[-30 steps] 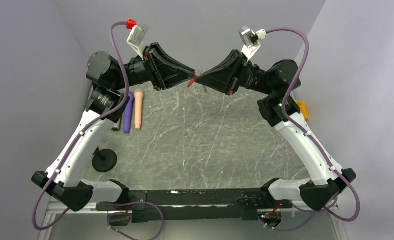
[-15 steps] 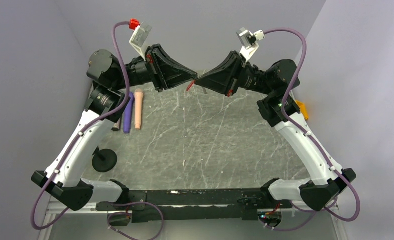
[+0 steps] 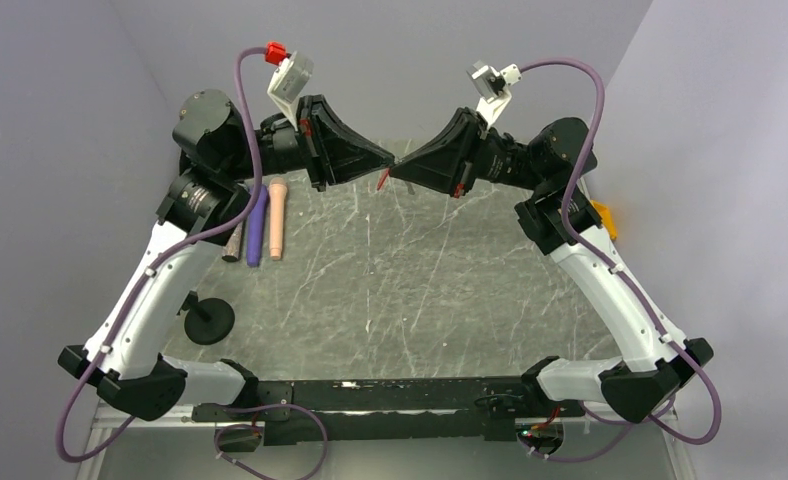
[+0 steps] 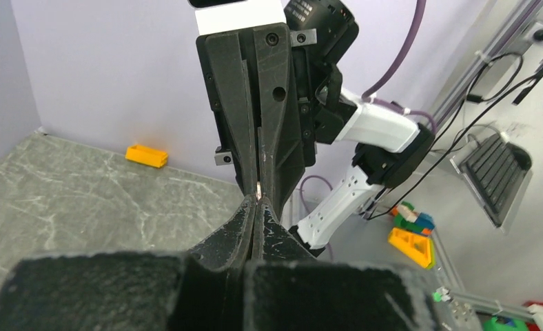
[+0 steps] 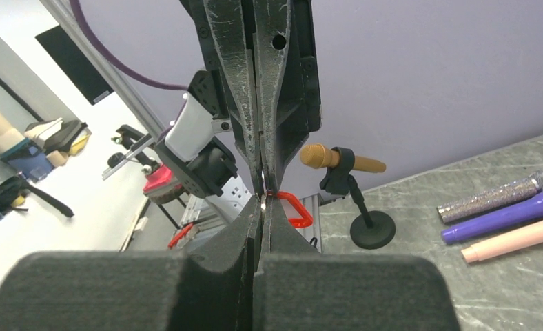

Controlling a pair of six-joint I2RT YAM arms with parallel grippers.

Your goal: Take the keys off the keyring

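Observation:
My left gripper point(image 3: 389, 159) and right gripper point(image 3: 398, 165) meet tip to tip high above the back middle of the table, and both are shut. The keyring's small red tag point(image 3: 383, 179) hangs just below where the tips touch. In the right wrist view the red tag point(image 5: 295, 208) sticks out beside my tips, and a thin bit of metal point(image 5: 264, 201) is pinched between the right jaws point(image 5: 262, 204). In the left wrist view a small metal glint point(image 4: 258, 194) shows at the shut left tips point(image 4: 255, 204). No separate key can be made out.
A purple microphone point(image 3: 257, 228), a pink one point(image 3: 276, 218) and a glittery one point(image 3: 234, 243) lie at the table's left. A black microphone stand point(image 3: 209, 320) sits nearer. A yellow-orange box point(image 3: 602, 218) is at the right edge, behind the right arm.
The left gripper has just closed, the right one has stayed shut, and both have stayed tip to tip while shifting slightly. The left arm has stayed at about the same height. The red tag has swung closer under the tips.

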